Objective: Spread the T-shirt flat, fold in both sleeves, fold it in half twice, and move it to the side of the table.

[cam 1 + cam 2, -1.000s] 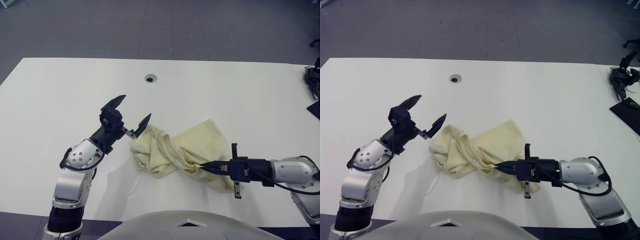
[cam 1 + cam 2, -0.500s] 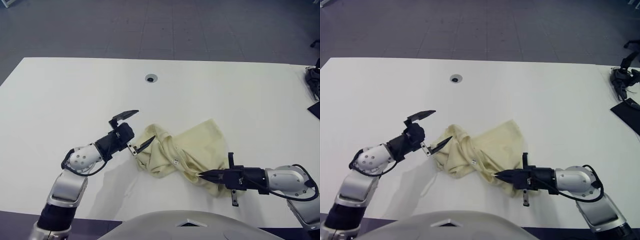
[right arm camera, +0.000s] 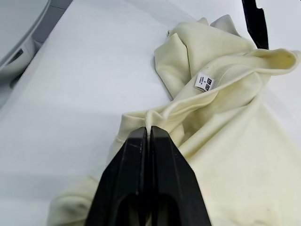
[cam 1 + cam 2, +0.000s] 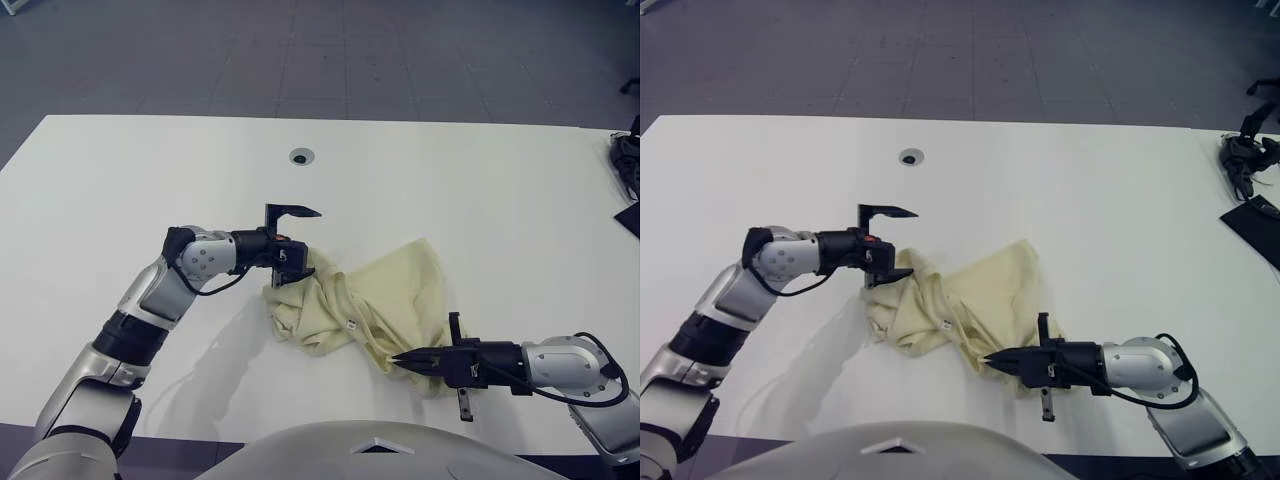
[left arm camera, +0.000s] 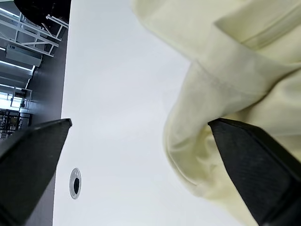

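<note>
- T-shirt (image 4: 350,295), pale yellow soft cotton, lies crumpled in a heap near the middle of the white worktop (image 4: 120,170), far from flat. Its long axis runs roughly from 10 o'clock to 4 o'clock.
- Right pincer (image 4: 400,358), at the heap's 4 o'clock end, is clamped on a thin fold of the cloth, fingers pressed together.
- Left pincer (image 4: 300,245), at the 10 o'clock end, gapes wide. One finger hangs above the worktop, the other touches the shirt's rolled edge, and nothing is gripped.
- Spreading looks to be the step in hand. The free edge lies just toward 3 o'clock from the left pincer, the nearer one. A grip there would let both arms pull apart along the axis.
</note>
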`<action>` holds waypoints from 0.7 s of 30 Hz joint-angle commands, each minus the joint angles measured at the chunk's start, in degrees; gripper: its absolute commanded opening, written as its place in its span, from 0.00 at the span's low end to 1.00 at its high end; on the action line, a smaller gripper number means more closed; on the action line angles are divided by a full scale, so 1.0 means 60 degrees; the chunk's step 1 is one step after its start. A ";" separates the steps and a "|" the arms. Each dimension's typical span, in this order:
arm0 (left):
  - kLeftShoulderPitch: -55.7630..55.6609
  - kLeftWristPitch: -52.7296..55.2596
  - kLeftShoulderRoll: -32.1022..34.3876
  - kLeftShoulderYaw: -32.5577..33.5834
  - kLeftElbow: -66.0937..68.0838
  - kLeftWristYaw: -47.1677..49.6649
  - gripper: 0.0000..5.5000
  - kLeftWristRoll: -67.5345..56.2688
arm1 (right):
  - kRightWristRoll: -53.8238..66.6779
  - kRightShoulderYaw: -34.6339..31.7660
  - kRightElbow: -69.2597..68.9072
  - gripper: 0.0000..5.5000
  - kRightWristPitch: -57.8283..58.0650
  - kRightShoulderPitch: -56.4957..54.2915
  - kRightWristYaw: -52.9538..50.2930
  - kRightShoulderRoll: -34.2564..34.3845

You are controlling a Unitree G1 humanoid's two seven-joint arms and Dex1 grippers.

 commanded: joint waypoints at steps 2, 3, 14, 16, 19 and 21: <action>-0.0399 -0.0030 -0.0268 -0.0001 0.0126 -0.0194 0.98 -0.0309 | -0.0226 0.0274 0.0123 0.00 -0.0071 -0.0119 -0.0125 0.0088; -0.0434 -0.0053 -0.0267 -0.0006 0.0163 -0.0216 0.98 -0.0290 | -0.0259 0.0319 0.0149 0.00 -0.0080 -0.0150 -0.0145 0.0097; -0.0301 0.0024 -0.0135 -0.0670 0.0336 -0.0875 0.98 0.0110 | -0.0411 0.0591 0.0344 0.00 -0.0142 -0.0457 -0.0250 0.0152; -0.0299 0.0035 -0.0148 -0.0797 0.0345 -0.0975 0.98 0.0201 | -0.0416 0.0639 0.0373 0.00 -0.0151 -0.0537 -0.0242 0.0152; -0.0404 0.0076 -0.0393 -0.0962 0.0472 -0.1019 0.93 0.0246 | -0.0416 0.0713 0.0338 0.00 -0.0160 -0.0569 -0.0265 0.0174; -0.0476 0.0036 -0.0519 -0.1015 0.0563 -0.0936 0.86 0.0288 | -0.0412 0.0752 0.0321 0.00 -0.0170 -0.0566 -0.0267 0.0178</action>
